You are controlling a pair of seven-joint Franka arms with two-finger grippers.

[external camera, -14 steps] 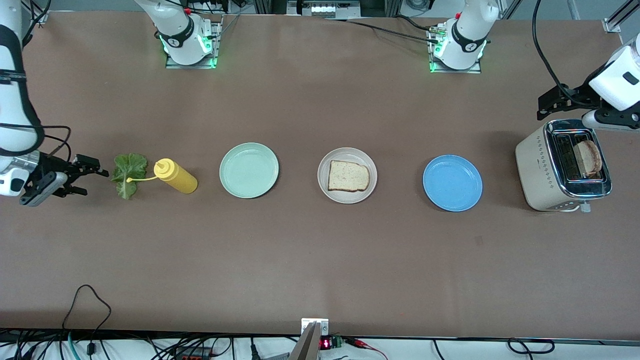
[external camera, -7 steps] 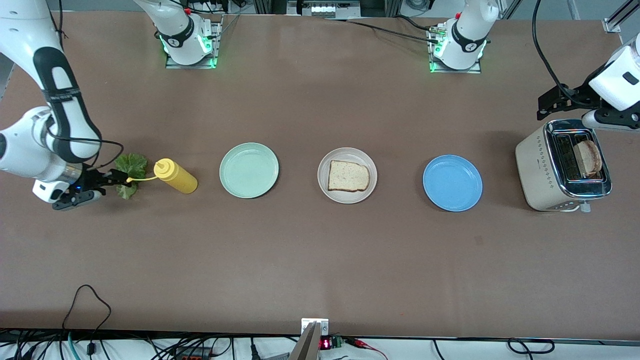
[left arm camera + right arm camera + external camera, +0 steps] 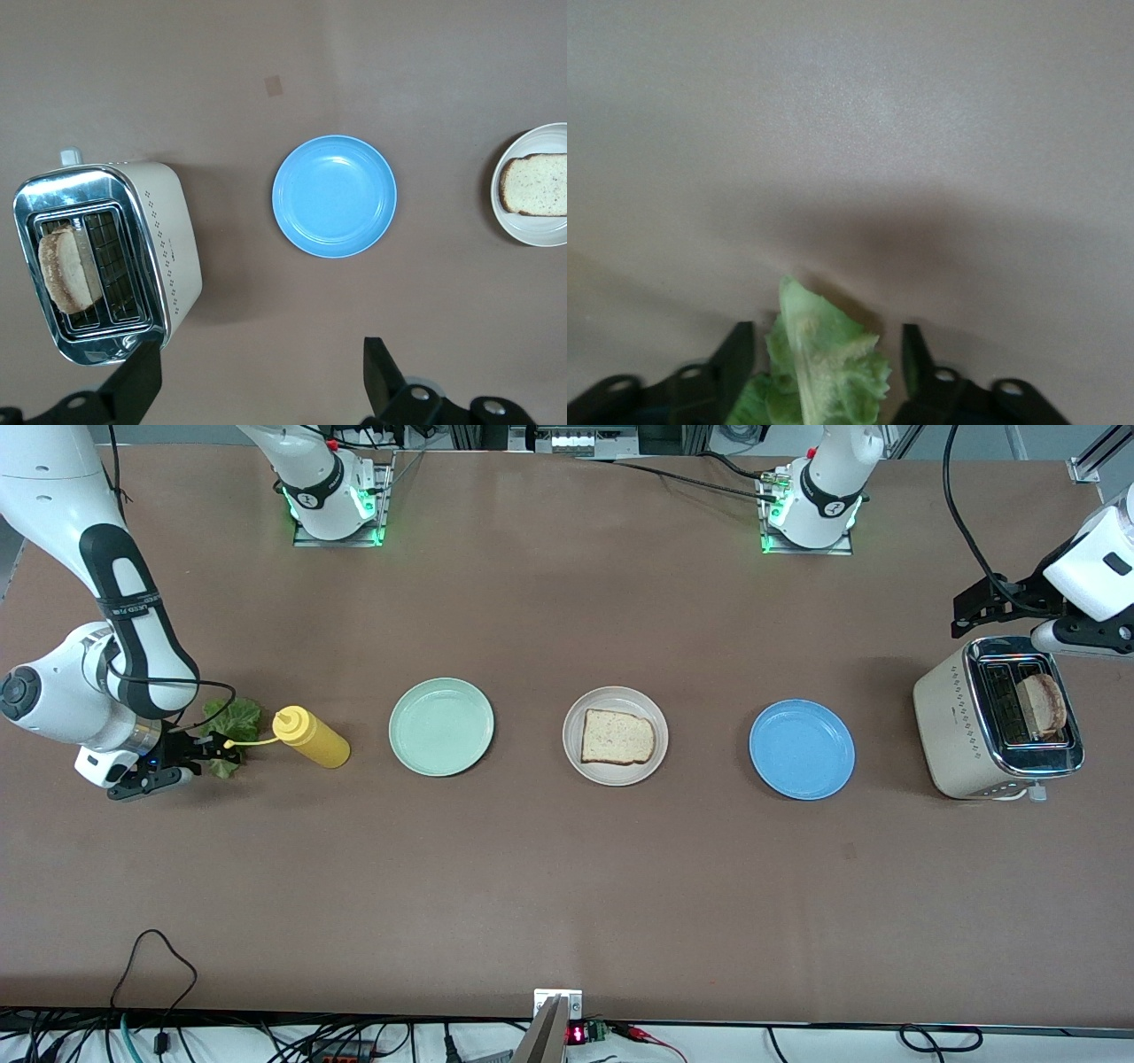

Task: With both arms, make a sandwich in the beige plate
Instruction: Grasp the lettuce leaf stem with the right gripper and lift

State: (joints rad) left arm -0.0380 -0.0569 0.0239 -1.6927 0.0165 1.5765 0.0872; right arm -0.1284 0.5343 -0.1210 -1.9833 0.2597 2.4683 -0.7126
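Across the brown surface [image 3: 567, 886], the biggest item is the cream toaster [image 3: 961, 726] at the left arm's end, with a browned slice of bread [image 3: 1044, 703] standing in one of its slots. Over the toaster hangs the left hand [image 3: 257, 376], its fingers [image 3: 137, 381] spread wide and holding nothing; its wrist view looks down on the toaster and the blue plate [image 3: 334, 196].

Three plates lie in a row along the middle: the blue plate nearest the toaster, the beige plate [image 3: 615, 692] in the centre, and the mint-green plate [image 3: 441, 726] toward the right arm's end. On the beige plate rests a single slice of pale bread [image 3: 617, 737], with nothing on top of it.

Beside the mint-green plate, toward the right arm's end, a yellow squeeze bottle [image 3: 312, 738] stands upright. Its nozzle points at the lettuce leaf [image 3: 229, 717], which lies on the surface. The right hand [image 3: 215, 751] is down at the leaf, its fingers [image 3: 735, 359] apart on either side of the leaf's edge, not pressed onto it.
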